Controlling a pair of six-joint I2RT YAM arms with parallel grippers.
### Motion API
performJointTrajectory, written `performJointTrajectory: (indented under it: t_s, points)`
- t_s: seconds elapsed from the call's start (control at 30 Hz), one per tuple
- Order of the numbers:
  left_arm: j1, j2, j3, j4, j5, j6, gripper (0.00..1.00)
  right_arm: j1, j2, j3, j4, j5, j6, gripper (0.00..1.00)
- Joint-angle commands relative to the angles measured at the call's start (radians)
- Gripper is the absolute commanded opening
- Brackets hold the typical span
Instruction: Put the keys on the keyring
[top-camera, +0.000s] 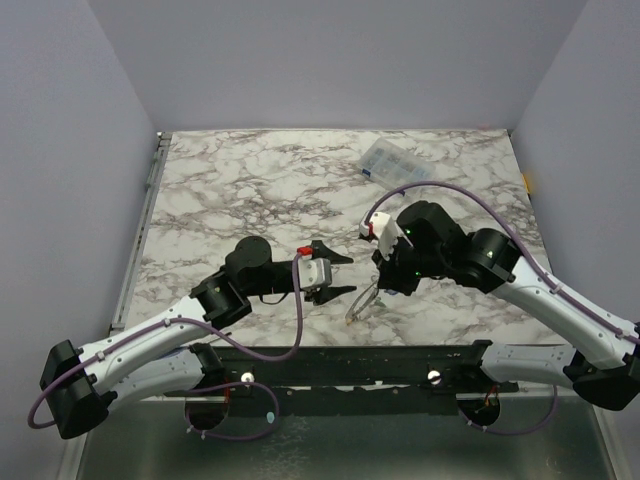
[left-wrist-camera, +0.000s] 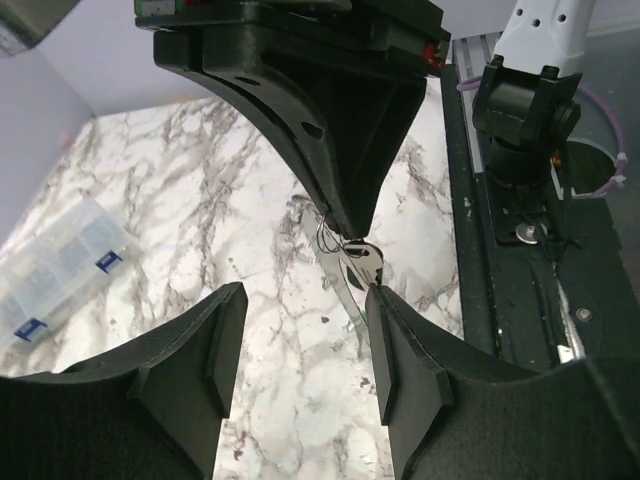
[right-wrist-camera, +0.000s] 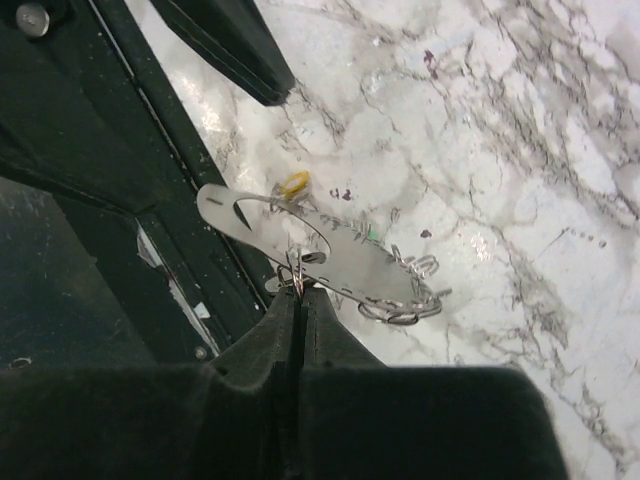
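Two grippers are facing each other tip to tip above the near middle of the marble worktop (top-camera: 230, 180). The right gripper (right-wrist-camera: 300, 296) is pressing its jaws fully together on the keyring (top-camera: 357, 304), a thin grey hoop. The hoop is hanging from the fingertips and slanting down toward the near edge of the worktop. Whether its lower end is touching the marble cannot be told.

The coloured pieces are showing away from that pinch point, the yellow one near the hoop's lower end. A flat silver blade is lying across the right wrist view. A yellow head (right-wrist-camera: 294, 183) is showing beyond it, a fleck of green is sitting on its far side, and a few small wire links (right-wrist-camera: 410, 305) are dangling at its end. Which of these pieces are actually threaded on the hoop cannot be told.

The left gripper (left-wrist-camera: 305, 310) is holding its jaws moderately apart, with nothing between them. Its fingers (left-wrist-camera: 405, 365) are pointing at the right gripper's tips. In its own wrist view, the right-hand finger is sitting just beside the lower end of the silver blade, and contact cannot be judged.

A clear compartment box (top-camera: 397, 163) is lying at the far right of the worktop, well apart from both arms.
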Motion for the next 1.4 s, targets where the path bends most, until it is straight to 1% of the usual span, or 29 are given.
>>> performJointTrajectory:
  t_s: [0.0,0.03,0.17,0.37,0.43,0.63,0.67,0.7,0.73,0.83,0.87,1.03,1.23,1.37]
  points:
    - [-0.009,0.002,0.030,-0.076,-0.075,-0.134,0.57,0.008,0.021,0.042,-0.074,0.090,0.108,0.01]
    - [-0.019,0.002,0.030,-0.075,-0.098,-0.156,0.57,0.008,0.019,0.045,-0.075,0.103,0.139,0.01]
    - [-0.090,0.017,0.020,-0.061,-0.204,-0.208,0.57,0.008,-0.015,0.051,-0.036,0.112,0.167,0.00]
    - [-0.217,0.078,0.007,-0.038,-0.359,-0.189,0.58,0.008,-0.046,0.077,-0.002,0.114,0.176,0.01]
    - [-0.232,0.099,0.004,-0.031,-0.424,-0.189,0.57,0.008,-0.055,0.081,-0.001,0.108,0.176,0.01]
    - [-0.251,0.134,-0.032,0.045,-0.568,-0.192,0.49,0.008,-0.080,0.079,-0.003,0.087,0.181,0.00]
    - [-0.255,0.137,-0.036,0.056,-0.576,-0.185,0.46,0.008,-0.082,0.078,-0.003,0.085,0.183,0.01]
    - [-0.258,0.138,-0.039,0.067,-0.579,-0.177,0.39,0.008,-0.086,0.077,-0.003,0.083,0.183,0.01]
    - [-0.263,0.141,-0.039,0.075,-0.586,-0.170,0.32,0.008,-0.089,0.075,-0.003,0.081,0.184,0.01]
    - [-0.275,0.150,-0.039,0.091,-0.602,-0.148,0.07,0.008,-0.093,0.075,0.000,0.075,0.189,0.01]
    - [-0.280,0.152,-0.037,0.094,-0.611,-0.141,0.01,0.008,-0.096,0.074,0.001,0.073,0.192,0.01]
    - [-0.309,0.151,-0.036,0.108,-0.640,-0.103,0.00,0.007,-0.094,0.066,0.001,0.083,0.216,0.01]
    - [-0.354,0.147,-0.041,0.105,-0.701,-0.034,0.00,0.008,-0.072,0.042,-0.013,0.146,0.309,0.01]
    - [-0.382,0.147,-0.042,0.096,-0.749,0.001,0.00,0.008,-0.043,0.046,-0.051,0.162,0.344,0.01]
